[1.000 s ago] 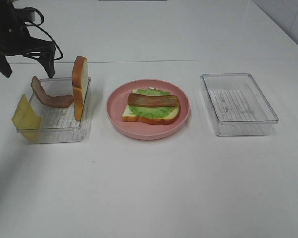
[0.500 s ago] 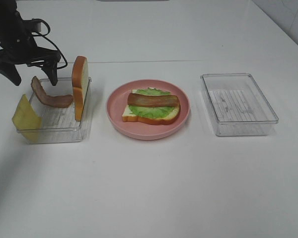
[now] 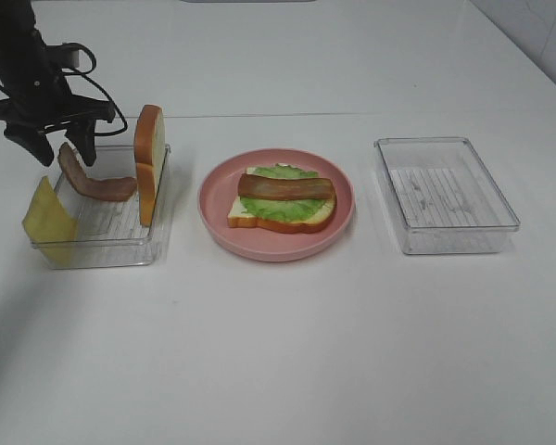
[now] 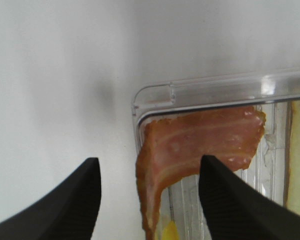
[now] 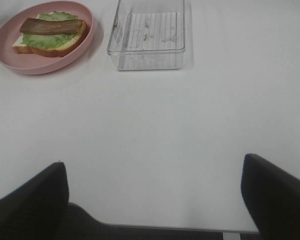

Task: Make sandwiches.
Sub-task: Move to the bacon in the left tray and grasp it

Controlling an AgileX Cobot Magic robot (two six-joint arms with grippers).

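Note:
On the pink plate (image 3: 213,222) lies a bread slice (image 3: 246,215) topped with green lettuce (image 3: 278,172) and a bacon strip (image 3: 285,188); the stack also shows in the right wrist view (image 5: 50,31). The left clear tray (image 3: 97,243) holds a second bacon strip (image 3: 93,181), an upright bread slice (image 3: 149,162) and a yellow cheese square (image 3: 48,218) leaning on its left wall. My left gripper (image 3: 57,148) is open, its fingers astride the far end of that bacon strip (image 4: 190,150). My right gripper (image 5: 152,200) is open and empty over bare table.
An empty clear tray (image 3: 445,193) stands to the right of the plate and shows in the right wrist view (image 5: 147,32). The white table (image 3: 287,352) stretches in front of everything.
My left gripper has come down and slightly right, from above the tray's back edge to around the far end of the bacon strip. Nothing else moved.

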